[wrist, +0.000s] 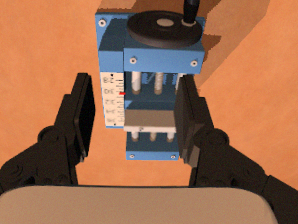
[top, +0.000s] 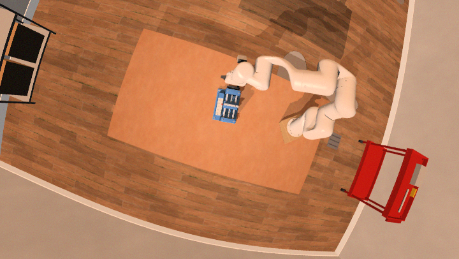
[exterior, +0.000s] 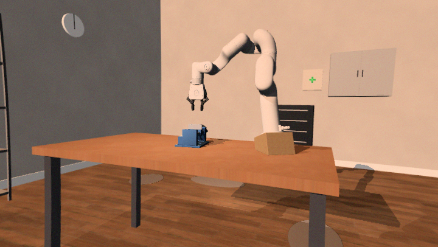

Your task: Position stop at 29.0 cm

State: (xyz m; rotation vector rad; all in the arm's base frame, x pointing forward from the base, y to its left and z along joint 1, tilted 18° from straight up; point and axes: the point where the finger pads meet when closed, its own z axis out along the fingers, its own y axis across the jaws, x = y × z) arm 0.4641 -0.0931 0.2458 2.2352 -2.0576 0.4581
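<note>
The gripper [exterior: 196,107] is hanging half-open, holding nothing, directly above the blue fixture's handwheel [wrist: 164,28], mid-bench.

The orange wooden worktop [exterior: 153,153] carried a blue stop fixture [exterior: 191,137] near its middle, with the arm's tan pedestal [exterior: 288,147] at three o'clock.
</note>
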